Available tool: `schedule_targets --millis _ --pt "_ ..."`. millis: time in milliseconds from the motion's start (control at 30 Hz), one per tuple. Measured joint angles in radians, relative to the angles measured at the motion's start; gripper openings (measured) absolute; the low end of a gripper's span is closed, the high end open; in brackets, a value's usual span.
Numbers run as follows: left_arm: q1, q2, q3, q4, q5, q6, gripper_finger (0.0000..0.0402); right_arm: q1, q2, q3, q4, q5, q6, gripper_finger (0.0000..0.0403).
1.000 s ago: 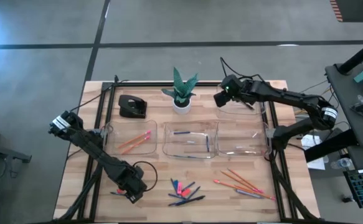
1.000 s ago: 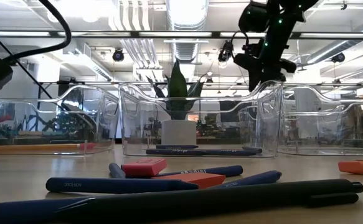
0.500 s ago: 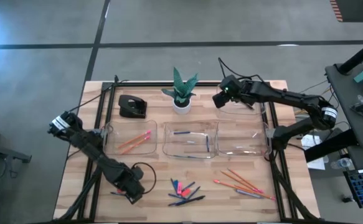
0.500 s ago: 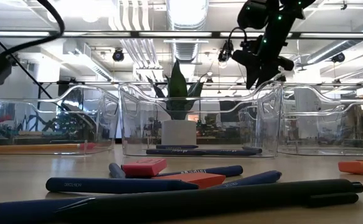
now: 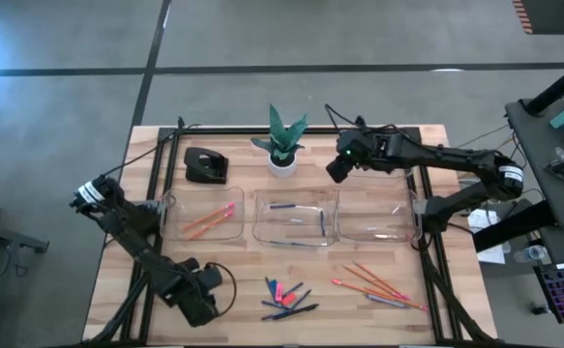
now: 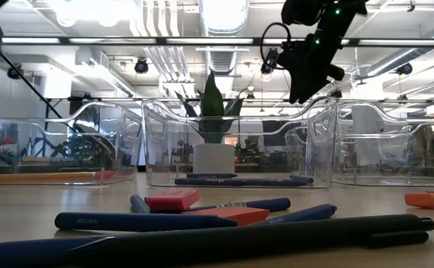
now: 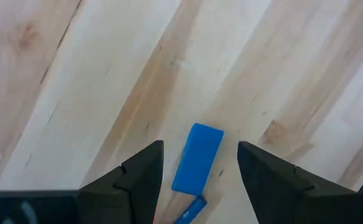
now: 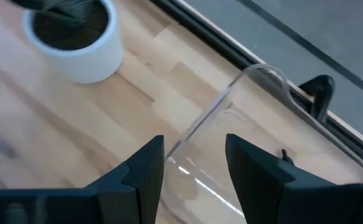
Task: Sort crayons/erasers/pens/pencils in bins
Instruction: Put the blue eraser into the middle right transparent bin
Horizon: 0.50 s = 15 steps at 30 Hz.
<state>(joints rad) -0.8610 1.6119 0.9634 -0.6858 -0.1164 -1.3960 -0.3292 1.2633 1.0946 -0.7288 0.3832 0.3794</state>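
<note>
- L end effector [image 5: 196, 302] has shifted left vs earlier, near tabletop's front-left corner; fingers part open, nothing held.
- Blue eraser [image 7: 197, 157] lies flat on tabletop [image 5: 233, 280] just ahead of it, between fingertips, untouched.
- R end effector [image 5: 338, 168] moved off back bin [image 8: 256, 124] toward plant pot [image 5: 282, 162]; fingers part open, empty.
- No readable writing.

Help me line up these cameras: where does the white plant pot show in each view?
High view: the white plant pot stands at the table's far edge, centre, behind the middle bin.
Low view: the pot is seen through that clear bin, centre of the picture.
Left wrist view: not in it.
Right wrist view: the pot shows beyond the right gripper.
Shared landmark: the green plant growing from it.
</note>
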Motion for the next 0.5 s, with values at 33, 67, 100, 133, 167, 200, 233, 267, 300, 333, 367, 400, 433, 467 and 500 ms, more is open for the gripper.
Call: schedule_targets --millis 33,67,100,133,167,200,233,267,300,333,367,400,433,467,500 --pt "-0.008 0.0 0.0 0.001 -0.009 0.001 0.0191 0.011 0.0 0.0 0.0 0.0 -0.001 0.0162" --pt "-0.017 0.0 -0.002 0.005 -0.02 0.009 0.0191 0.022 0.0 0.0 0.0 0.0 -0.005 0.0162" --pt "-0.026 0.0 -0.005 0.011 -0.024 0.019 0.0191 0.033 0.0 0.0 0.0 0.0 -0.01 0.0162" --pt "-0.037 0.0 -0.009 0.014 -0.026 0.029 0.0191 0.044 0.0 0.0 0.0 0.0 -0.013 0.0162" --pt "-0.049 0.001 -0.012 0.017 -0.032 0.04 0.0191 0.054 0.0 0.0 0.0 0.0 -0.014 0.0162" --pt "-0.061 0.001 -0.014 0.019 -0.043 0.047 0.0191 0.065 0.0 0.0 0.0 -0.001 -0.014 0.0162" --pt "-0.072 0.002 -0.015 0.019 -0.056 0.054 0.0191 0.075 0.0 0.0 0.0 -0.001 -0.013 0.0162" --pt "-0.084 0.002 -0.016 0.02 -0.069 0.066 0.0191 0.086 0.0 0.0 0.0 -0.001 -0.013 0.0162" --pt "-0.094 0.002 -0.017 0.02 -0.086 0.074 0.0191 0.096 0.0 0.0 0.0 -0.001 -0.013 0.0162" --pt "-0.102 0.002 -0.017 0.02 -0.105 0.085 0.0191 0.106 0.0 0.0 0.0 -0.001 -0.013 0.0162" --pt "-0.109 0.003 -0.018 0.02 -0.126 0.096 0.0191 0.114 0.0 0.0 0.0 -0.001 -0.013 0.0162" --pt "-0.113 0.004 -0.018 0.021 -0.143 0.109 0.0191 0.122 0.0 0.0 0.0 -0.001 -0.013 0.0162" --pt "-0.117 0.005 -0.019 0.021 -0.159 0.125 0.0191 0.128 0.0 0.0 0.0 -0.001 -0.013 0.0162" --pt "-0.119 0.005 -0.019 0.021 -0.164 0.139 0.0191 0.135 0.0 0.0 0.0 -0.001 -0.013 0.0162" --pt "-0.121 0.007 -0.019 0.023 -0.166 0.151 0.0191 0.141 0.0 0.0 0.0 -0.001 -0.01 0.0162"
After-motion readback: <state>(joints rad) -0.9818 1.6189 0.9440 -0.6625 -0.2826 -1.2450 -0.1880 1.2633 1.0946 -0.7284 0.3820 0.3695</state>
